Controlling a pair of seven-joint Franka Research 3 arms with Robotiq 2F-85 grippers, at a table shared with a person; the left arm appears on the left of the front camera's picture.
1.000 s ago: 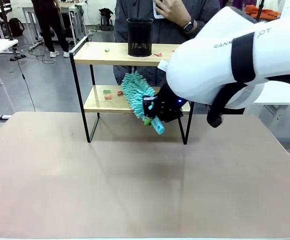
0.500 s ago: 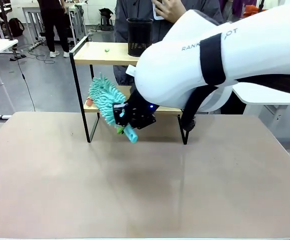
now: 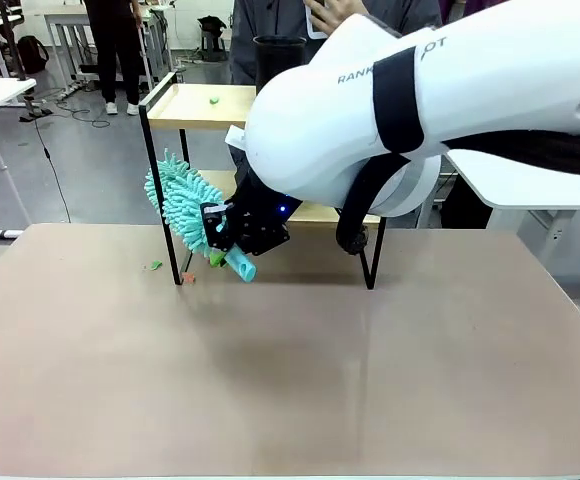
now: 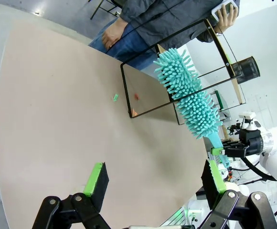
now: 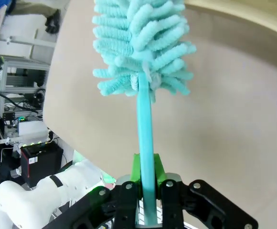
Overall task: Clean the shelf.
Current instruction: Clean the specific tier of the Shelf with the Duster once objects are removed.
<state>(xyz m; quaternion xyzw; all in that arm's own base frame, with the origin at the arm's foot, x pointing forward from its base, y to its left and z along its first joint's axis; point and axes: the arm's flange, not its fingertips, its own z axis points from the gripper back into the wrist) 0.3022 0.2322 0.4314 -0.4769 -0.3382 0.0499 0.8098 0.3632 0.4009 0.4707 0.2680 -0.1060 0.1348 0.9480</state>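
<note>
The shelf [image 3: 195, 107] stands at the table's far side, with a small green scrap [image 3: 213, 99] on its top board. My right gripper [image 3: 232, 238] is shut on the handle of a teal fluffy duster [image 3: 178, 203], whose head sticks out past the shelf's left legs at lower-board height. The right wrist view shows the green pads [image 5: 135, 168] clamped on the handle [image 5: 145, 138] below the duster head [image 5: 138, 43]. My left gripper [image 4: 155, 181] hangs open over the table, holding nothing, and sees the duster [image 4: 188, 95] and shelf [image 4: 176, 71] from afar.
A green scrap [image 3: 154, 265] and a red scrap [image 3: 187, 278] lie on the table by the shelf's left front leg. A black mesh cup [image 3: 275, 50] stands on the top board, partly behind my right arm. A person stands behind the shelf holding a phone.
My right arm swept the duster leftward along the lower board and out past its left end. The scraps that lay on that board now lie on the table.
</note>
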